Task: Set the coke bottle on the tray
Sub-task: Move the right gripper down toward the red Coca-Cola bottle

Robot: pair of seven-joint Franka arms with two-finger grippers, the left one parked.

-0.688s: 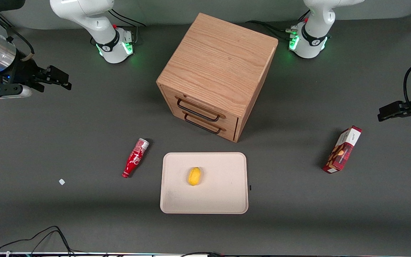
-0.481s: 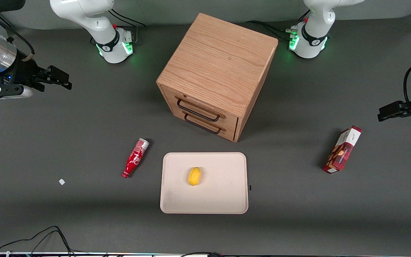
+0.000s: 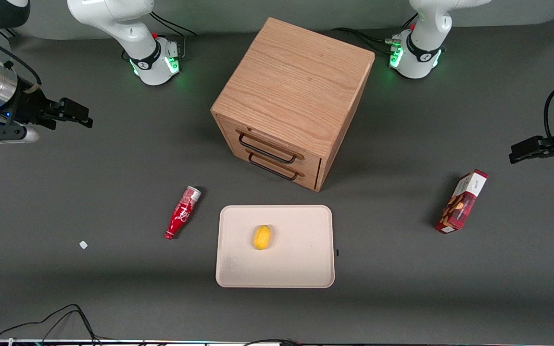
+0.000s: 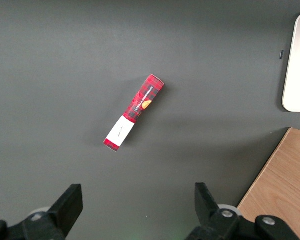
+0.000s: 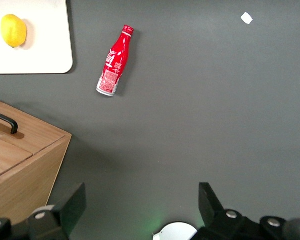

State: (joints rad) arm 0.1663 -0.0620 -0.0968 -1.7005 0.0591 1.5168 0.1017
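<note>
The gripper (image 3: 77, 111) is held high at the working arm's end of the table, its fingers (image 5: 65, 207) spread wide with nothing between them, well apart from the coke bottle (image 3: 182, 212). The bottle is seen lying on its side on the dark table (image 3: 89, 192), slim, red, with white script, its silvery wide end pointed toward the cabinet and its red cap nearer the front camera. The cream tray (image 3: 301, 269) is set just beside it, not touching, with a yellow lemon (image 3: 261, 237) on it. The wooden drawer cabinet (image 3: 292, 98) is placed farther from the camera than the tray. A red snack box (image 3: 461, 201) is found toward the parked arm's end. No object is seen between bottle and tray.
</note>
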